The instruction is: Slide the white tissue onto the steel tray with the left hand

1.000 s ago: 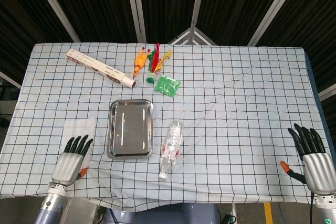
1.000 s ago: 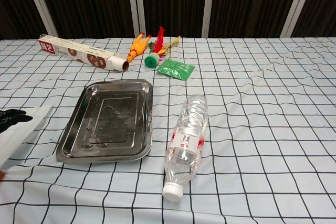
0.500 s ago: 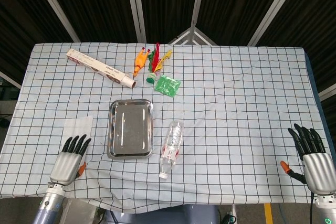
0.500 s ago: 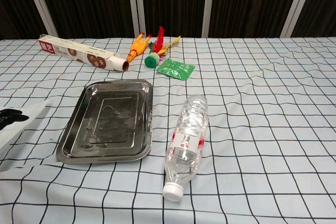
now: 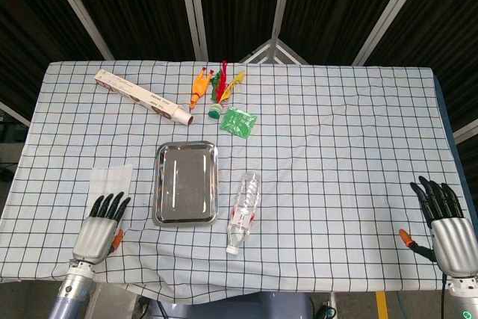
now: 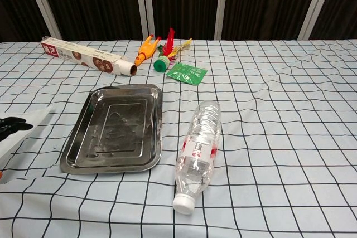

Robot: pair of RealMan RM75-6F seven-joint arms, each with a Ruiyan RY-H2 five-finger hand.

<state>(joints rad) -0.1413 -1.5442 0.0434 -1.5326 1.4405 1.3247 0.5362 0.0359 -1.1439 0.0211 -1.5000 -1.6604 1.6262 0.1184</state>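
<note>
slide not begun: white tissue lies lower left, beside the steel tray (bare); left robot hand open, fingertips over its middle.

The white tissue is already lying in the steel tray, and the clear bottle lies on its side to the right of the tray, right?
Not quite. In the head view the white tissue lies on the cloth left of the steel tray, whose inside holds nothing. The clear bottle does lie on its side to the tray's right.

A plastic bottle lies on the checkered tablecloth.
</note>
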